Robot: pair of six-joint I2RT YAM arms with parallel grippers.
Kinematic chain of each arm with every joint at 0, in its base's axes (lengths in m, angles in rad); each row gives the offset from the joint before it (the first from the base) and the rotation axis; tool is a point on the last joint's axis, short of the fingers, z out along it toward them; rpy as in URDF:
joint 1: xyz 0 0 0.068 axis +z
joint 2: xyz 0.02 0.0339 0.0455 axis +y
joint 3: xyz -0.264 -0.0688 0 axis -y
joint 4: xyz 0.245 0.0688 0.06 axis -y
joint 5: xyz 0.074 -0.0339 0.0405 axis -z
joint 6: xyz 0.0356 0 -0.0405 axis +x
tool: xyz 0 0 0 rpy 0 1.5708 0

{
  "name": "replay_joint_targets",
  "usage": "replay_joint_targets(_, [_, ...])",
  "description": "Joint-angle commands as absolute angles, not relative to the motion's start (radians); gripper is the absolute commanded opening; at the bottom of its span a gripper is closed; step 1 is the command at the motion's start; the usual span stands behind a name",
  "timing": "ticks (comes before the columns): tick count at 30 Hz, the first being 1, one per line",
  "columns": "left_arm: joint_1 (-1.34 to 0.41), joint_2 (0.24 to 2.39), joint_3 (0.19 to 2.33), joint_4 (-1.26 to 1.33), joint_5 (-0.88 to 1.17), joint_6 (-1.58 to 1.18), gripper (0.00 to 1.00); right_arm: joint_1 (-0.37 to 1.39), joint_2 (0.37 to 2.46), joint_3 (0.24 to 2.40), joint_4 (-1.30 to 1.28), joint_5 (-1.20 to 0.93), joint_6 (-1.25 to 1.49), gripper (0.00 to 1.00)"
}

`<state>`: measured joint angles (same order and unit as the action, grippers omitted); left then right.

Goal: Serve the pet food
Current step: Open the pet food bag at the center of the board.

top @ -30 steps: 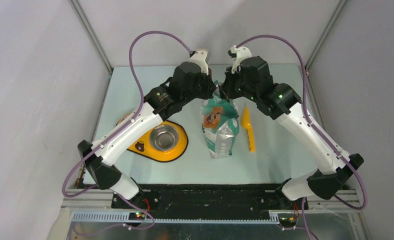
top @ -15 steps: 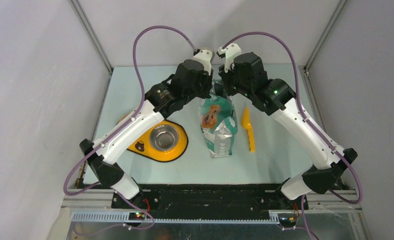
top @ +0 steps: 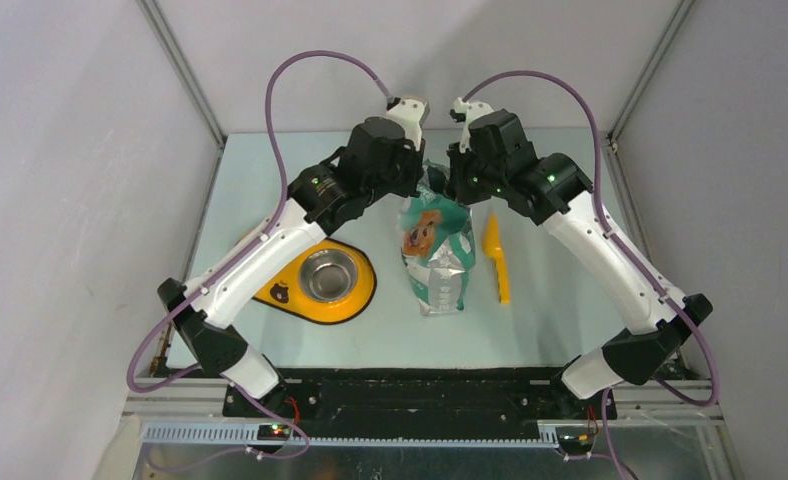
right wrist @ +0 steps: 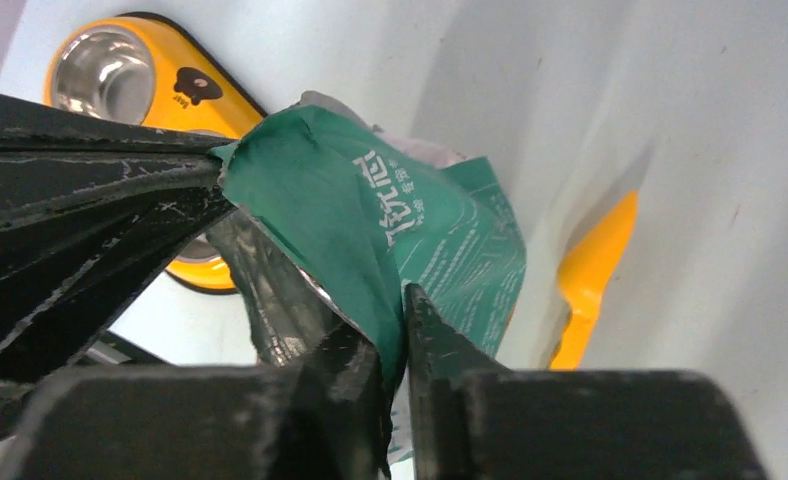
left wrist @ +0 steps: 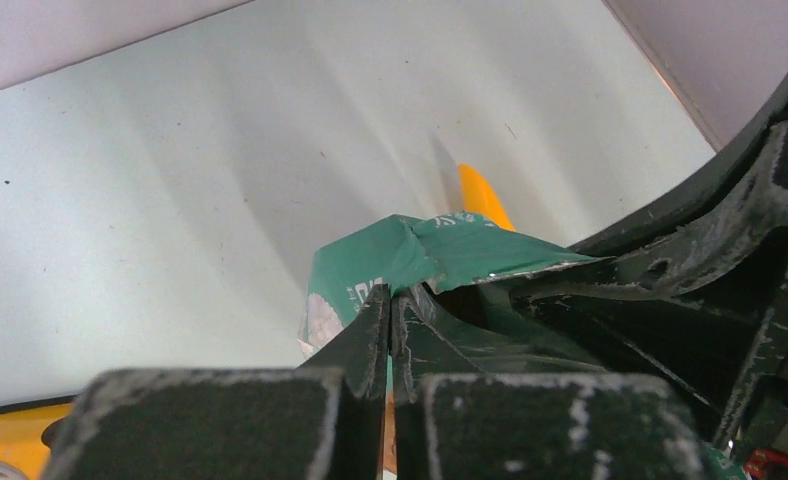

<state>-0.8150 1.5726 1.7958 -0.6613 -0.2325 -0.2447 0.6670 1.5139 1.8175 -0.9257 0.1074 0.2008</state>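
The green-and-white dog-picture bag point(top: 436, 255) lies in the middle of the table, its top end lifted between both grippers. My left gripper point(left wrist: 390, 298) is shut on the bag's top edge point(left wrist: 410, 262) from the left. My right gripper point(right wrist: 398, 335) is shut on the same top edge point(right wrist: 340, 210) from the right. In the top view both grippers meet at the bag's far end point(top: 432, 180). The pet food kibble is hidden; none shows in any view.
A yellow feeder mat with a steel bowl point(top: 327, 275) lies left of the bag and shows in the right wrist view point(right wrist: 100, 75). A yellow scoop point(top: 497, 260) lies right of the bag. Grey walls close in the table on three sides.
Both arms shifted slightly inward and then apart again at the bag's top; the bag's upper end sank a little on the right. Bowl and scoop have not moved.
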Motion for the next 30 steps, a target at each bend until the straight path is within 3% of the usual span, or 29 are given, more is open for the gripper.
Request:
replay_joint_targets(1, [-0.789,1.510,1.795,-0.699,-0.336,-0.186,0.00,0.653,1.448,1.808,-1.079,0.223,0.232,0.04])
replay_joint_targets(2, [-0.778,1.507,1.785,-0.695,-0.339,-0.185,0.00,0.640,1.429,1.809,-1.092,0.268,0.233,0.00])
replay_joint_targets(7, [-0.744,1.491,1.773,-0.707,-0.343,-0.193,0.00,0.518,1.342,1.782,-1.003,0.251,0.257,0.00])
replay_joint_targets(12, [-0.742,1.498,1.786,-0.706,-0.231,-0.208,0.00,0.481,1.255,1.677,-0.825,-0.129,0.291,0.00])
replay_joint_targets(13, [-0.742,1.504,1.803,-0.716,-0.205,-0.218,0.07,0.480,1.246,1.666,-0.780,-0.208,0.315,0.00])
replay_joint_targets(14, [-0.741,1.520,1.811,-0.723,-0.142,-0.239,0.23,0.483,1.242,1.644,-0.762,-0.238,0.329,0.00])
replay_joint_targets(15, [-0.741,1.526,1.826,-0.733,-0.113,-0.250,0.32,0.485,1.236,1.634,-0.730,-0.280,0.349,0.00])
replay_joint_targets(16, [-0.742,1.535,1.830,-0.734,-0.059,-0.278,0.51,0.490,1.233,1.620,-0.718,-0.289,0.357,0.00])
replay_joint_targets(20, [-0.755,1.534,1.823,-0.713,0.051,-0.350,0.95,0.525,1.222,1.601,-0.677,-0.248,0.381,0.00])
replay_joint_targets(30, [-0.765,1.461,1.739,-0.595,0.077,-0.547,0.99,0.611,1.205,1.574,-0.652,-0.099,0.372,0.00])
